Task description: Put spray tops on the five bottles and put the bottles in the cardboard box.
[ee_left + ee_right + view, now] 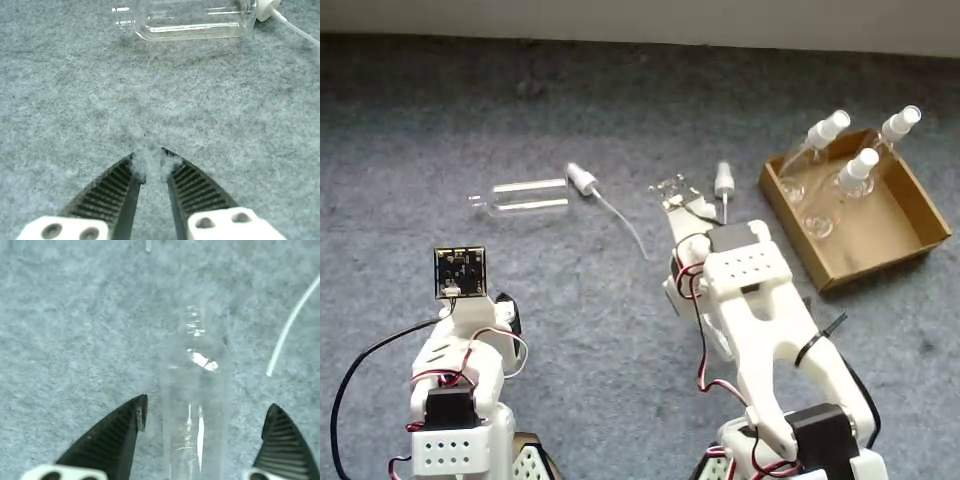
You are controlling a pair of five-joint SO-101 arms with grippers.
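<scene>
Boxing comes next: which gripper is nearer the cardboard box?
Right. The right gripper, jaws open around a lying bottle, is a short way from the cardboard box; the left gripper sits farther off, on the right arm's other side.

Glossy clear bottle point(190, 20), fuzzy felt mat point(225, 100), matt cardbd box point(895, 225)

Bottle point(195, 390) blurred, base cut off by edge.

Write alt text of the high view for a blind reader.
Three bottles with spray tops stand in a cardboard box at the right of a grey felt table. The right gripper straddles an uncapped clear bottle beside a loose spray top; another bottle and spray top lie ahead of the left arm.
</scene>
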